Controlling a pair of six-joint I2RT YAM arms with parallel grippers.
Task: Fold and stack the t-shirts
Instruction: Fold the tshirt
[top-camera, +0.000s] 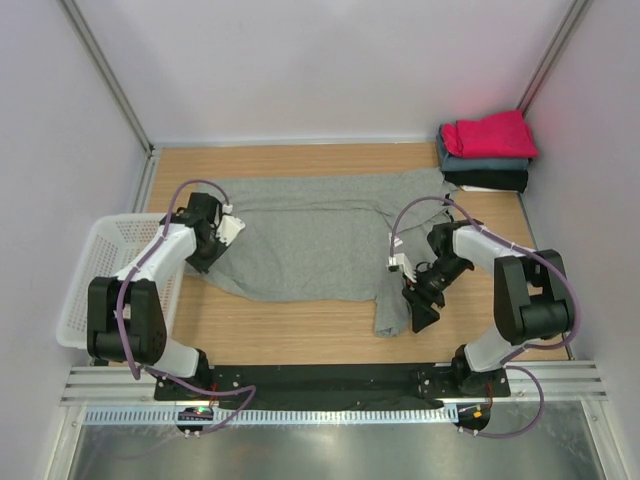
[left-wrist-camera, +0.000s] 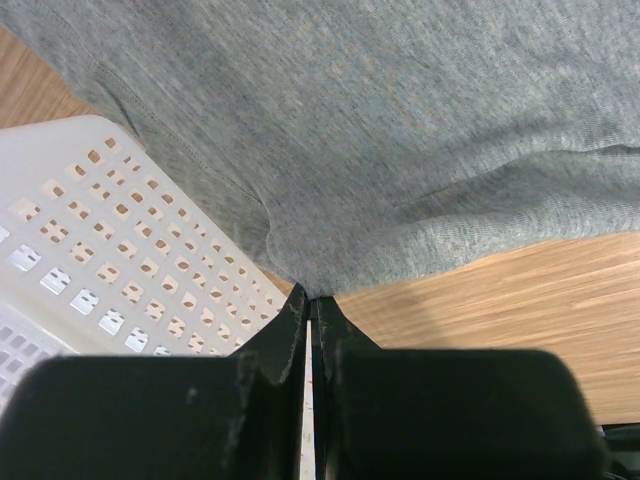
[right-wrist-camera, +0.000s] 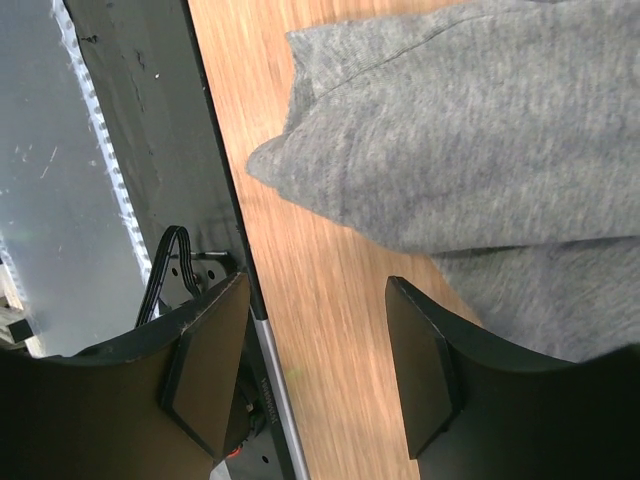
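A large heather-grey t-shirt (top-camera: 310, 240) lies spread across the wooden table, with one sleeve hanging toward the front edge. My left gripper (top-camera: 207, 258) is at its left side. In the left wrist view this gripper (left-wrist-camera: 310, 300) is shut on a pinched bit of the grey t-shirt (left-wrist-camera: 380, 130). My right gripper (top-camera: 421, 308) hovers by the sleeve at the front right. In the right wrist view it (right-wrist-camera: 316, 285) stands open over bare wood, and the grey t-shirt (right-wrist-camera: 470, 130) lies just beyond the fingertips. Folded magenta (top-camera: 490, 133), slate-blue (top-camera: 478, 162) and black (top-camera: 490, 181) t-shirts sit stacked at the back right corner.
A white mesh basket (top-camera: 85, 290) stands on the table's left side, close under my left gripper, and also shows in the left wrist view (left-wrist-camera: 90, 240). The black base rail (right-wrist-camera: 150, 120) runs along the near table edge beside my right gripper.
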